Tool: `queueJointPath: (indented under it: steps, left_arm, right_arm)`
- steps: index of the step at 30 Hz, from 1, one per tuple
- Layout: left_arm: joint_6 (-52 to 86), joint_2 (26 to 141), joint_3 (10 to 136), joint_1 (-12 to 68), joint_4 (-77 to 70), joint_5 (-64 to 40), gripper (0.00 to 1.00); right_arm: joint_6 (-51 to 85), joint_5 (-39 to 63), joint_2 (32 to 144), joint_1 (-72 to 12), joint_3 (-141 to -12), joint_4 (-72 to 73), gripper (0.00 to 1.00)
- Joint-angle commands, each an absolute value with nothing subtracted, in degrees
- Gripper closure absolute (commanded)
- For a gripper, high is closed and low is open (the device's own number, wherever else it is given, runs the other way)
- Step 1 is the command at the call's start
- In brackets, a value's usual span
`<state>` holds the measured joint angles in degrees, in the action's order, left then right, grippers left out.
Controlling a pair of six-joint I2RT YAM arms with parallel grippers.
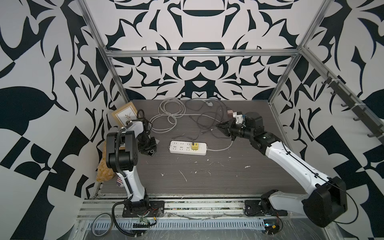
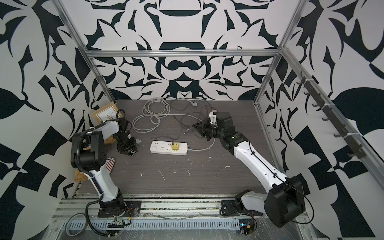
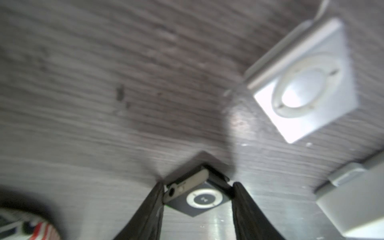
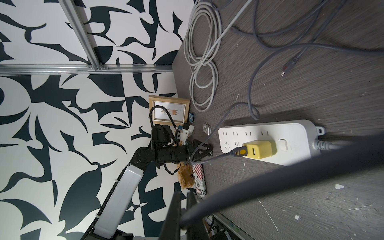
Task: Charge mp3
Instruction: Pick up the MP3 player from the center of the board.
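Left claw [image 3: 198, 184] hangs low off the bare end of the power strip [image 1: 188, 148]. Its jaws are about half open and straddle a dark mp3 [image 3: 202, 199]. No gap shows at either finger, so I'd say it is gripped. Right claw [image 1: 219, 126], beyond the strip's corded end, is pinched tight on a grey cable [image 4: 270, 182], likely keeping its free end ready. It looks like the same cable that is plugged into the yellow charger [image 1: 195, 146] on the strip. A silver player [image 3: 305, 83] lies just beside the dark mp3. The dark one lies flat and face up. It is square, with no real long axis, its corners toward the fingers and its socket edge turned away from the wrist. A bright-blue mp3 [image 4: 191, 118] sits farther from the strip, untouched.
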<state>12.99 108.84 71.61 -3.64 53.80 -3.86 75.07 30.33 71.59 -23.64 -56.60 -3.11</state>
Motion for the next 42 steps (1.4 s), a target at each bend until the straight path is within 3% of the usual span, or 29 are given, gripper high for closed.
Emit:
queueJointPath:
  steps: [1, 7, 14, 35, 42]
  left_arm:
    - [15.5, 106.6, 69.9, -3.6, 52.9, -9.6, 0.49]
    - [19.5, 103.0, 65.3, -3.3, 52.2, -12.2, 0.46]
    - [19.7, 100.4, 65.2, -3.3, 54.5, -9.3, 0.30]
    - [10.5, 108.8, 69.8, 2.4, 57.5, -2.3, 0.48]
    - [11.7, 108.1, 69.4, 2.6, 55.1, -0.6, 0.46]
  right_arm:
    - [75.2, 29.7, 70.0, -23.6, -56.9, -0.6, 1.00]
    - [75.1, 29.7, 70.4, -23.6, -57.1, -0.4, 1.00]
    - [75.1, 29.7, 70.3, -23.6, -56.9, -0.5, 1.00]
    - [75.3, 28.9, 70.3, -24.6, -58.0, -1.2, 1.00]
    - [75.1, 28.9, 69.9, -24.6, -57.7, -1.6, 1.00]
